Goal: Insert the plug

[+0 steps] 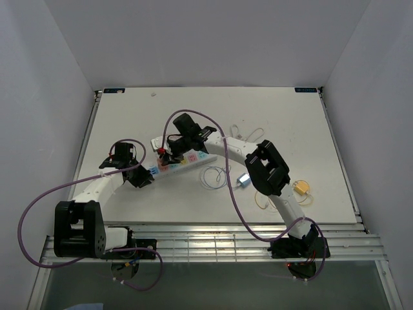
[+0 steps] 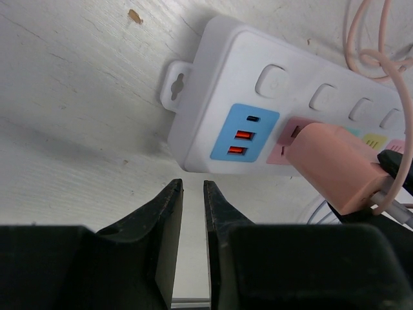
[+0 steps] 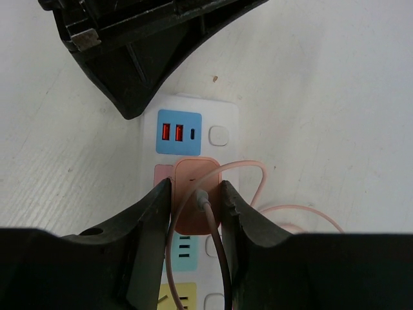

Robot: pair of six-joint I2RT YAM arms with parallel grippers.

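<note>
A white power strip (image 1: pixel 187 159) (image 2: pixel 290 84) (image 3: pixel 223 115) lies left of the table's centre, with a blue USB panel and pink, teal and yellow sockets. A pink plug (image 3: pixel 191 213) (image 2: pixel 335 169) with a pink cable stands on the pink socket. How deep its prongs sit is hidden. My right gripper (image 3: pixel 195 183) (image 1: pixel 169 155) is shut on the plug's two sides from above. At the strip's USB end, my left gripper (image 2: pixel 193 185) (image 1: pixel 143 178) hangs just off the strip, shut with only a thin slit between its fingers and holding nothing.
A coil of light blue cable (image 1: pixel 214 175) and a small light blue plug lie right of the strip. A yellow piece with its cable (image 1: pixel 301 188) lies near the right arm. The pink cable loops (image 1: pixel 248 134) behind the strip. The left gripper's body (image 3: pixel 142 51) hangs close above the USB end.
</note>
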